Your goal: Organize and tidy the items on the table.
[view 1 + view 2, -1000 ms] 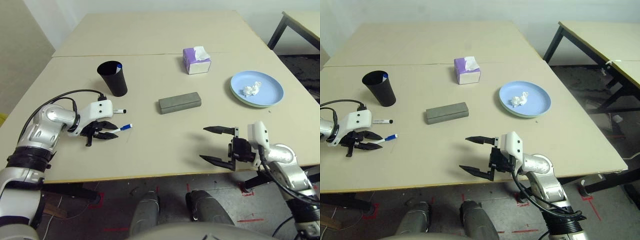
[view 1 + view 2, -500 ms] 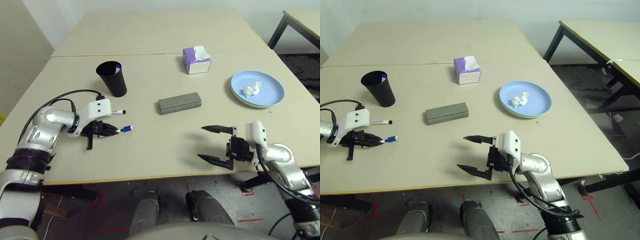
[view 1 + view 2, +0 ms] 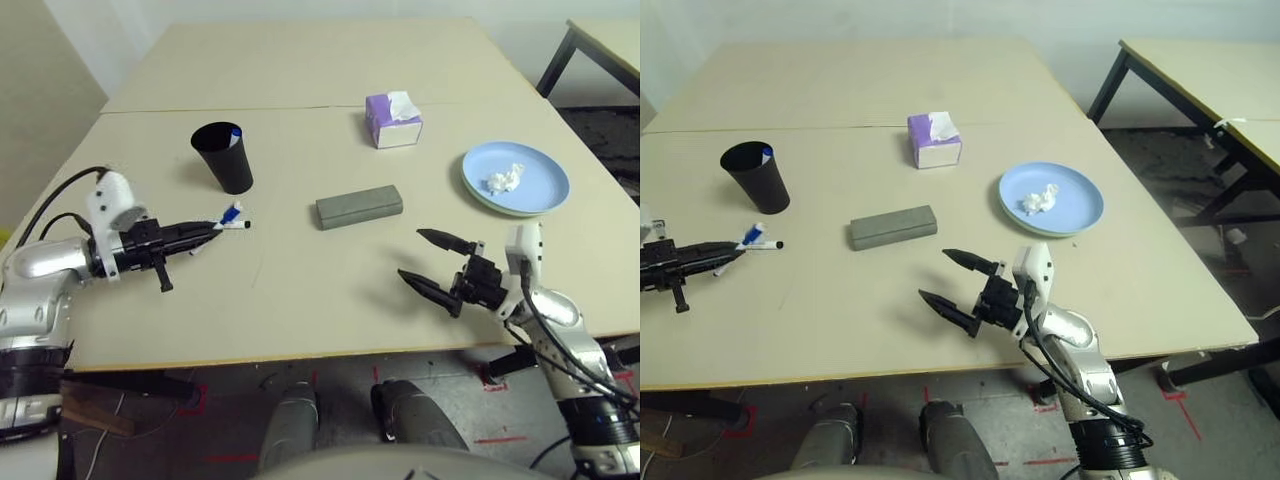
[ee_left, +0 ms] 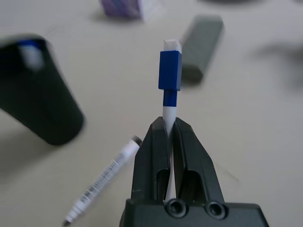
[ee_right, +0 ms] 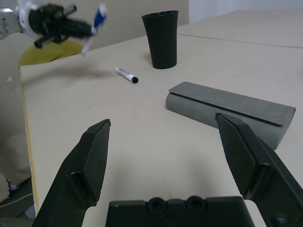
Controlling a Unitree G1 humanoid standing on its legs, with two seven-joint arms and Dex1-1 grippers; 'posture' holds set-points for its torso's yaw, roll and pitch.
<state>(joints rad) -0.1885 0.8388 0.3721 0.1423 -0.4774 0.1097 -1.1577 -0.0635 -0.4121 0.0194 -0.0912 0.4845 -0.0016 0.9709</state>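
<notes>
The blue-capped marker [image 4: 170,73] is now up off the pale table [image 3: 300,300], pinched in the robot's left gripper [image 4: 169,120], where a second ago it lay there, so tidying it into the black cup [image 3: 224,158] seems next. The right gripper [image 5: 163,123] stands wide and empty; I count one black-capped marker [image 5: 126,74] lying near the cup, one grey case [image 3: 360,206], one tissue box [image 3: 393,121], two stacked plates [image 3: 541,180] holding one crumpled tissue [image 3: 505,179]
</notes>
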